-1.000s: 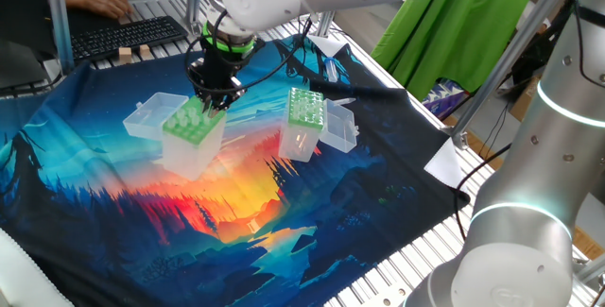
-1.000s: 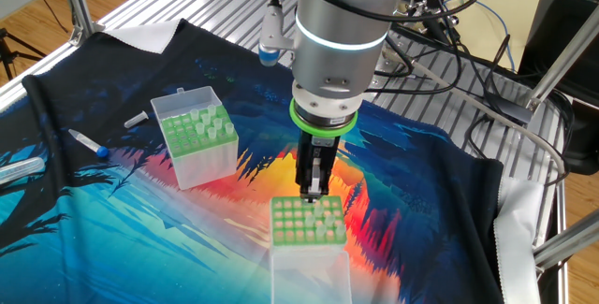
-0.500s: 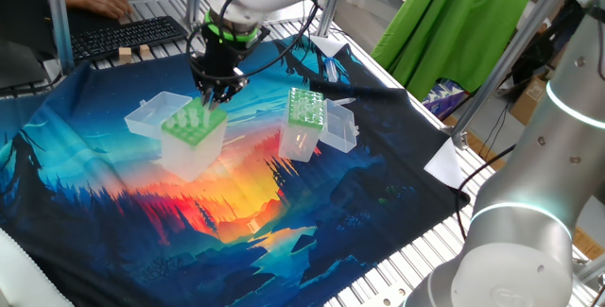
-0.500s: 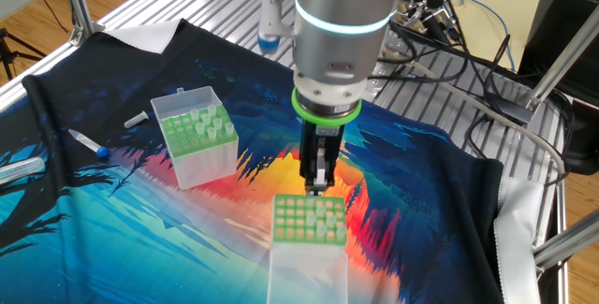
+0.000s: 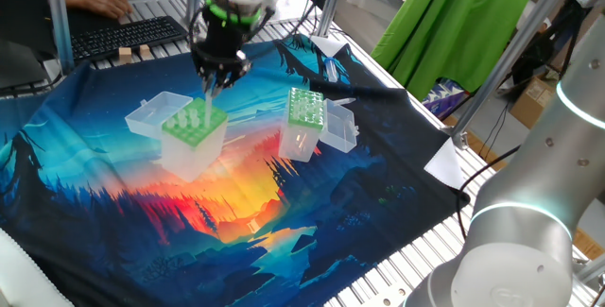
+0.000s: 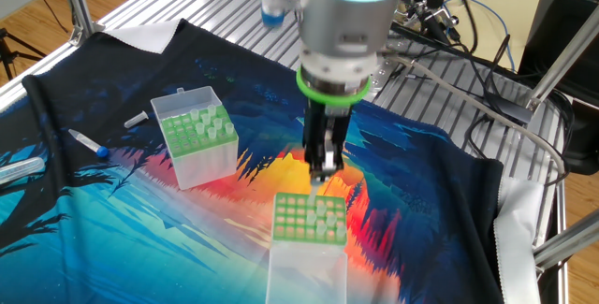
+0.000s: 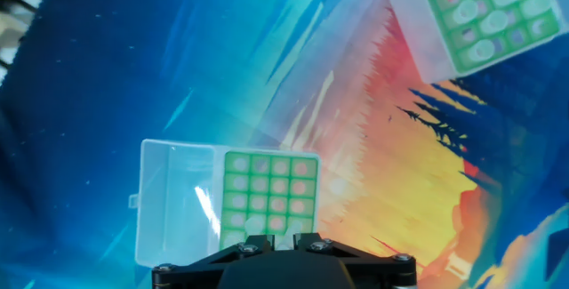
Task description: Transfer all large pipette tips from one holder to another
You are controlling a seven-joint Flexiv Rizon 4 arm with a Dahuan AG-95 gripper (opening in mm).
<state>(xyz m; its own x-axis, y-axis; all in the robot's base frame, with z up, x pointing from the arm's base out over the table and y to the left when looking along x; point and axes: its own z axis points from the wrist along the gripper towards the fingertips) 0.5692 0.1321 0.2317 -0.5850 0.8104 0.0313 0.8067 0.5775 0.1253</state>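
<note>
The tip (image 5: pixel 209 105), a light, thin-walled, slippery plastic cone that would likely bend or crack under a hard squeeze, is best held at its wide collar; it is still partly in the light-green box (image 5: pixel 194 129), seemingly clamped in the narrow-set pincer (image 5: pixel 216 82); the other box (image 5: pixel 304 109) stands well apart.

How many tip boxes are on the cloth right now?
2. One box sits under the tool, lid open; the other box stands apart, nearer the cloth's edge.
</note>
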